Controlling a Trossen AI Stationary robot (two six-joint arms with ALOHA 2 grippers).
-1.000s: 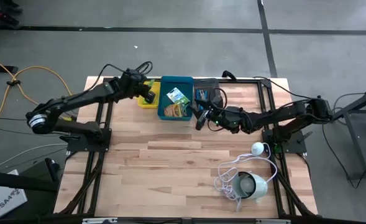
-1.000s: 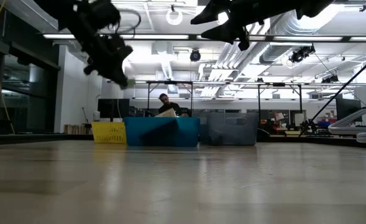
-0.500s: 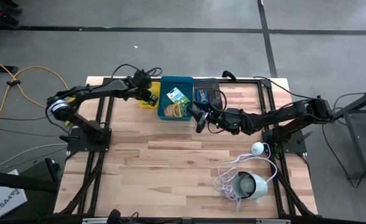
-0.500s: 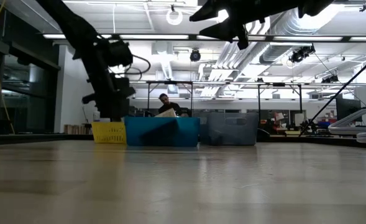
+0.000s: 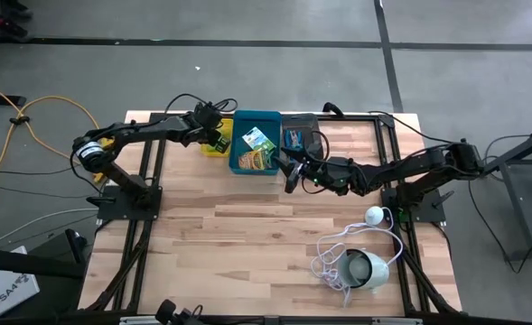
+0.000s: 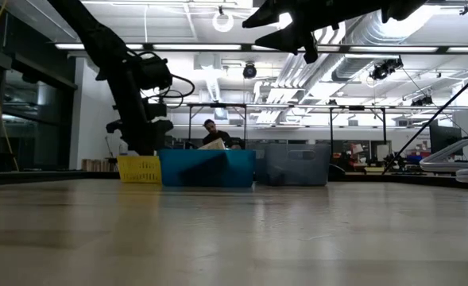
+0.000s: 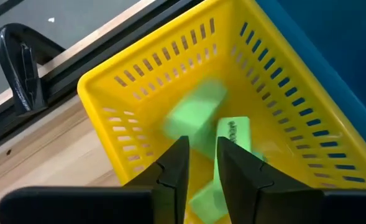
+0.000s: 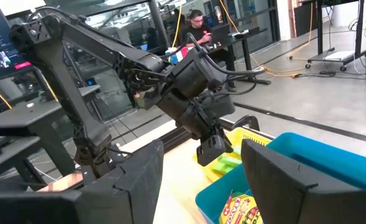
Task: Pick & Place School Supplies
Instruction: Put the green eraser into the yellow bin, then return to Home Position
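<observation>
My left gripper [image 5: 219,141] reaches down into the yellow bin [image 5: 209,150] at the table's far edge. In the left wrist view its fingers [image 7: 201,163] stand slightly apart and hold nothing. Several bright green pieces lie on the bin's floor; one [image 7: 194,115] shows blurred just beyond the fingertips. My right gripper [image 5: 290,175] hovers open and empty by the blue bin's near right corner. Two crayon boxes [image 5: 259,149] lie in the blue bin [image 5: 244,168]. A blue-handled tool [image 5: 294,137] lies in the grey bin.
The yellow, blue and grey bins [image 6: 297,165] stand side by side along the far edge. A round white device [image 5: 367,268] with a coiled white cord [image 5: 331,257] lies at the near right. The black frame rails [image 5: 154,171] run along both sides. A person sits beyond the table [image 8: 201,25].
My left gripper has gone down, from above the table into the yellow bin, then kept still. A green piece that showed at its fingertips now shows blurred inside the bin.
</observation>
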